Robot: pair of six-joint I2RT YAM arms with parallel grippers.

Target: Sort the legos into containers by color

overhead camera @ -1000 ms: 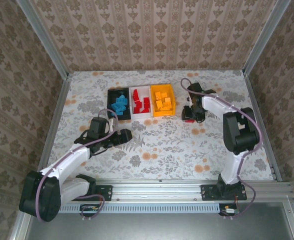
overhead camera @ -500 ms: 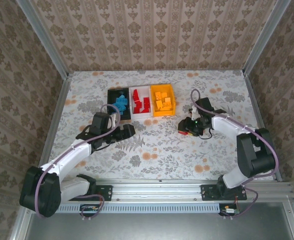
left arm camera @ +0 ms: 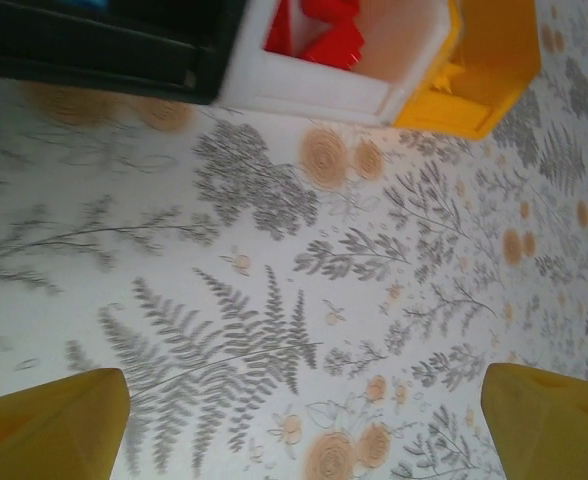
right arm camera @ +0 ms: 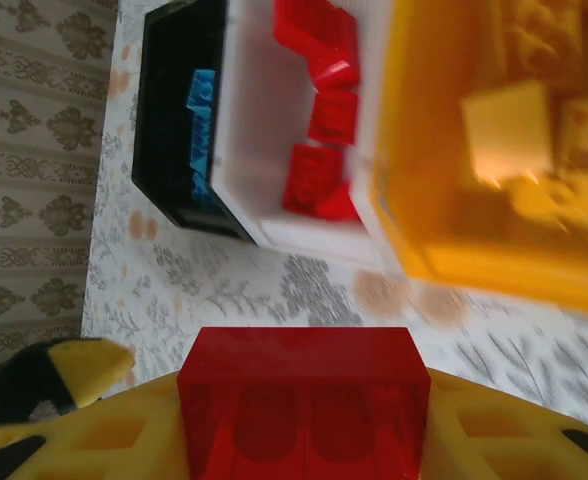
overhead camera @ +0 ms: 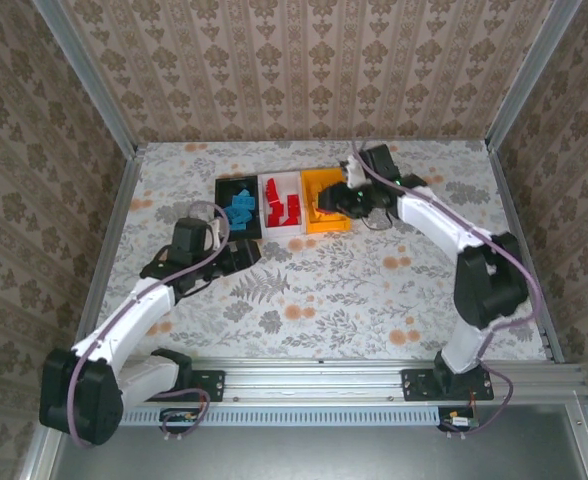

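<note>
I am in the middle of delivering a red brick [right arm camera: 304, 395]. My right hand [overhead camera: 334, 203] pinches it between its fingers, and in the right wrist view it sits square across the bottom of the picture. The white bin [overhead camera: 281, 205] is where it belongs: the other red bricks [right arm camera: 324, 120] lie in it. The black bin [overhead camera: 236, 208] touches the white bin on one side and holds the blue bricks [right arm camera: 202, 110]. The orange bin [overhead camera: 324, 200] touches it on the other side and holds the orange bricks [right arm camera: 514, 130]. As I judge it, my right hand hovers over the orange bin, just beside the white bin and not yet above it.

The next move calls for a short sideways shift until the brick hangs over the middle of the white bin, then a release. If I let go too early, the red brick falls among the orange ones.

My left hand [overhead camera: 239, 255] is spread wide and empty, low over the surface [left arm camera: 274, 300] on the near side of the black bin, apart from it.
</note>
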